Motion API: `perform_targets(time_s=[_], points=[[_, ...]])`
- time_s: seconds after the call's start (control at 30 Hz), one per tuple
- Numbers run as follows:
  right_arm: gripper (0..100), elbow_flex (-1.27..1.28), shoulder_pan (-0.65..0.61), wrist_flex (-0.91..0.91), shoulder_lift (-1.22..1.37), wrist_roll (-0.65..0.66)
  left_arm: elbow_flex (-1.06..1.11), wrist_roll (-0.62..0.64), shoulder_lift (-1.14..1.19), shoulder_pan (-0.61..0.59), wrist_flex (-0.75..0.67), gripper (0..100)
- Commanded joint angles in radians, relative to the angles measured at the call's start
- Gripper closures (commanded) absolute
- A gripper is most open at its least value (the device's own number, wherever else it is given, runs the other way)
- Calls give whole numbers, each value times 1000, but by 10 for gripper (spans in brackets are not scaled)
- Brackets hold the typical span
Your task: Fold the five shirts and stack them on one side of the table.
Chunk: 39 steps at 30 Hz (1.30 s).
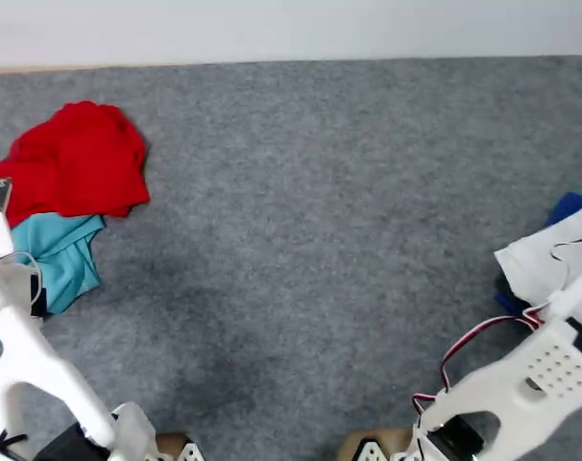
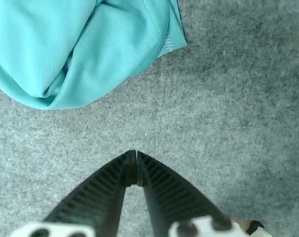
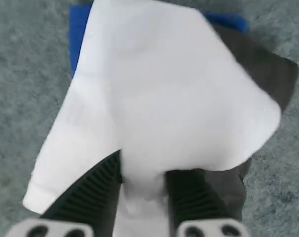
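While left pincer [image 2: 136,163] together near the teal shirt [image 2: 65,44], right pincer [image 3: 142,175] clamped on the white shirt [image 3: 159,89].

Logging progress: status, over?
Left claw shut, empty, beside teal shirt. Right claw shut on white shirt, over blue shirt and black shirt. Red shirt crumpled. No obstruction seen.

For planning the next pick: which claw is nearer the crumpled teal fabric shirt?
Left. Left claw: just beside the crumpled teal fabric shirt. Right claw: across the table, gripping a white fabric shirt.

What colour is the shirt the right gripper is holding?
White; the right gripper pinches the shirt, clearest in the right wrist view.
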Motion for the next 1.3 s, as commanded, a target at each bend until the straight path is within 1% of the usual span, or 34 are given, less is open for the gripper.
perform_targets(time_s=[0.0, 0.07, 0.1, 0.2, 0.33, 0.4, 0.43, 0.6, 0.63, 0.7, 0.73, 0.8, 0.87, 1.03, 1.13, 1.27], points=[[708, -31, 27, 22, -42, 18, -28, -5, -23, 0, -11, 993], [653, -58, 28, 65, -81, 20, -28, -5, -23, 0, -11, 993], [645, -77, 28, 91, -99, 20, -28, -5, -23, 0, -11, 993], [645, -129, 22, 154, -150, 20, -28, -5, -23, 0, -11, 993], [649, -132, -1, 200, -171, 11, -28, -5, -26, 0, -11, 993], [693, -110, -5, 200, -154, -2, -28, -5, -26, 0, -11, 993], [730, -98, -5, 194, -143, -15, -28, -5, -25, 0, -11, 993], [975, -87, 1, 191, -8, -37, -28, -5, -29, 0, -9, 993], [996, -91, 1, 188, 31, -37, -28, -5, -29, 0, -9, 993], [961, -91, 16, 166, 111, -37, -28, -5, -29, -2, -9, 993], [960, -92, 24, 145, 145, -37, -28, -5, -29, -2, -9, 993], [971, -92, 35, 94, 197, -37, -28, -5, -31, -2, -9, 993], [991, -92, 30, 81, 217, -37, -28, -5, -31, -2, -9, 993], [988, -201, -5, 202, 114, -37, -28, -5, -31, 0, -9, 993], [984, -265, 1, 205, 18, -31, -28, -5, -31, 0, -9, 993], [984, -292, 19, 162, -36, 97, -28, -5, -31, 0, -9, 993]])
